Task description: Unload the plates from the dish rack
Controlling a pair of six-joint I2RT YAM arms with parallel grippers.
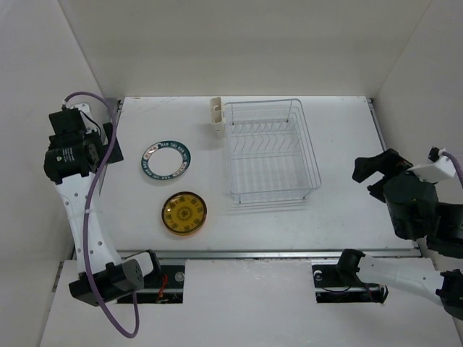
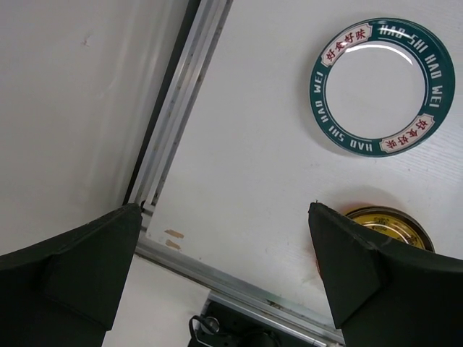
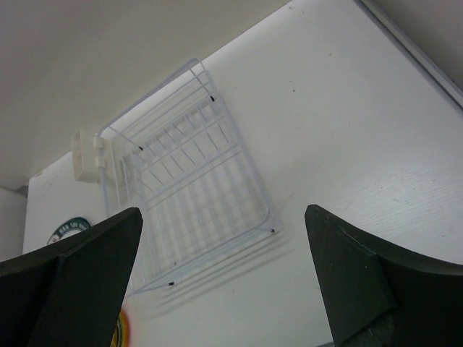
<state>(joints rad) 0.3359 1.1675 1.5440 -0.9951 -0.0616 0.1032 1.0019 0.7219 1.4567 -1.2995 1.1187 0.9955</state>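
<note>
Fingers (image 2: 72, 267) of the left gripper (image 2: 224, 217) are seen spread wide apart, with nothing held between them. That gripper is raised above the table (image 1: 340, 130), well to the left of the dish rack (image 1: 275, 194) and near the table's left edge.

Two plates are found lying flat on the table, both to the left of the dish rack and apart from it. The white plate with the teal rim (image 1: 166, 160) is placed nearer the rack's far half, level with its middle, and red and white lettering can be read around its rim in the left wrist view. The amber-yellow patterned plate (image 1: 184, 214) is set closer to the near edge, off the rack's near left corner. The two plates are kept apart from each other, the amber one just nearer than the teal-rimmed one.

A small white cutlery cup (image 1: 215, 116) is hung on the outside of the rack's far left corner, touching the wire. The rack itself is stood upright on the table, slightly right of centre, and rows of wire dividers are seen inside its far half.

Well to the right of the rack, near the table's right edge, the right gripper (image 3: 224, 213) is held above the surface and pointed toward the rack. Its fingers (image 3: 376, 282) are likewise parted widely, and nothing is grasped.
</note>
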